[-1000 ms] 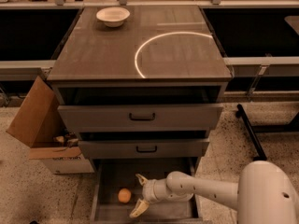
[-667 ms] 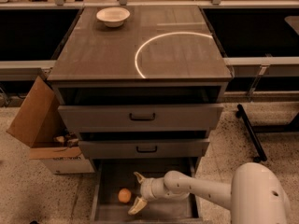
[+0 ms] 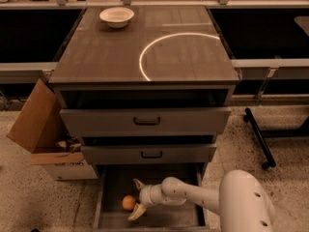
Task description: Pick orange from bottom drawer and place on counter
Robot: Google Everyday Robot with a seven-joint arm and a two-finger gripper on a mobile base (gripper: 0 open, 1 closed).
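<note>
The orange (image 3: 128,202) lies on the floor of the open bottom drawer (image 3: 112,182), towards its left side. My gripper (image 3: 136,199) is down inside the drawer, just right of the orange, with its two pale fingers spread open on either side of the fruit's right edge. The white arm (image 3: 203,195) reaches in from the lower right. The counter (image 3: 120,52) is the dark cabinet top above, with a bright curved arc (image 3: 145,57) on it.
A white bowl (image 3: 117,16) sits at the counter's back left. Two upper drawers with black handles (image 3: 147,122) are partly open above the bottom one. An open cardboard box (image 3: 41,129) stands on the speckled floor at left. A black stand leg (image 3: 258,137) lies at right.
My gripper has moved left across the drawer floor, closing the gap to the orange. The orange has not moved.
</note>
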